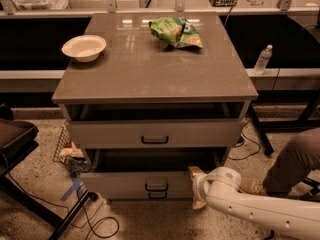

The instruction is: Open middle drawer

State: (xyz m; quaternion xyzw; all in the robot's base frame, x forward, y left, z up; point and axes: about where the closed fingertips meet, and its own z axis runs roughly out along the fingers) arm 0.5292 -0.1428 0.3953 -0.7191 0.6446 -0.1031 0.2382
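Observation:
The middle drawer (125,183) is the pale-grey front low on the cabinet, with a small dark handle (156,186) at its centre. It stands pulled out, with a dark gap showing above its front. My gripper (194,175) is at the right end of this drawer's front, at its top edge. My white arm (250,206) reaches in from the lower right. The drawer above (155,133) is also pulled out. A third handle (156,195) shows just below the middle drawer.
On the cabinet top (150,74) lie a white bowl (84,47) and a green chip bag (176,31). A person's leg (292,161) is at the right. A wire basket (70,151), cables and a dark stand (20,149) are at the left. A water bottle (263,59) stands behind at the right.

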